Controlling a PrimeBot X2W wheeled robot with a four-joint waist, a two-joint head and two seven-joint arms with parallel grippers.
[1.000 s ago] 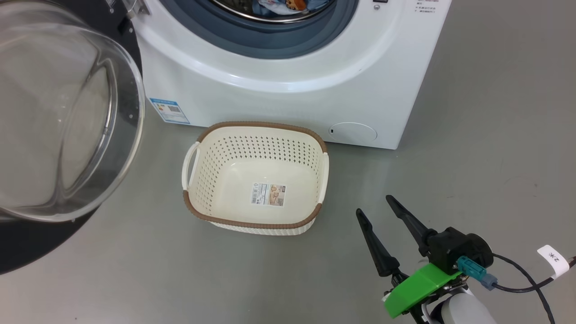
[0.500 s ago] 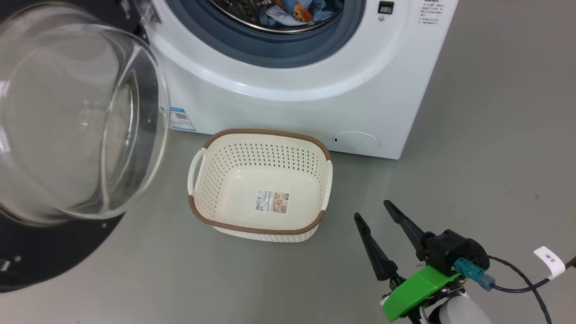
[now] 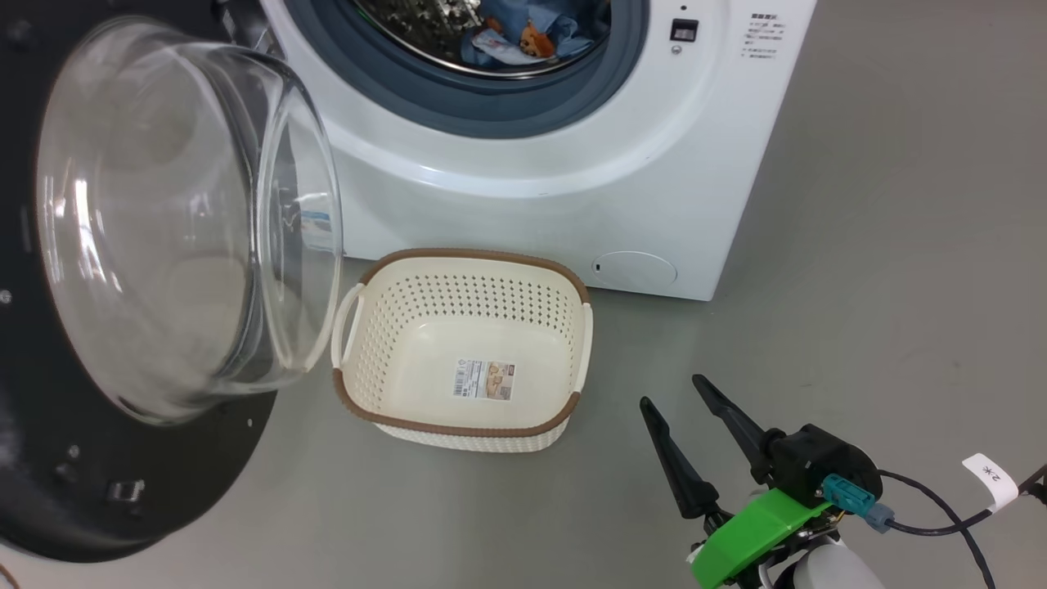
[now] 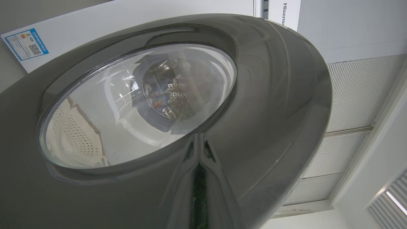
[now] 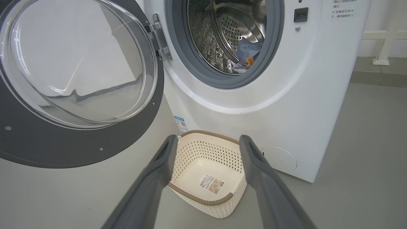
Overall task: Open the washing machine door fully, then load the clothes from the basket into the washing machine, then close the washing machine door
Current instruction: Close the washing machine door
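Head view first: the door [image 3: 123, 458] is hanging roughly half open on the left of the washing machine [image 3: 572, 180]. Its clear glass bowl [image 3: 180, 229] is showing just beside the basket's left handle [image 3: 348, 315] in that view.

Closing is probably the step being worked on. The clothes [image 3: 523, 37] are already sitting in the drum [image 5: 222, 31], and the basket [image 3: 458, 421] is lying empty on the floor [image 3: 818, 327] right in front of the machine.

To get it done well, the door should be pushed on its outer face, out near the edge far from the hinge [image 5: 159, 38]. It should be taken in one steady arc until it clicks, with no fabric being left across the grey seal [image 3: 507, 114].

The door itself is looking clean: wide glossy black rim, shiny glass with reflections all over it.

The right gripper [image 3: 672, 390] is being held low to the right of the basket, jaws spread wide with nothing between them. The left gripper's jaws are shut, and in the left wrist view the door's glossy outer face is being seen from very close.
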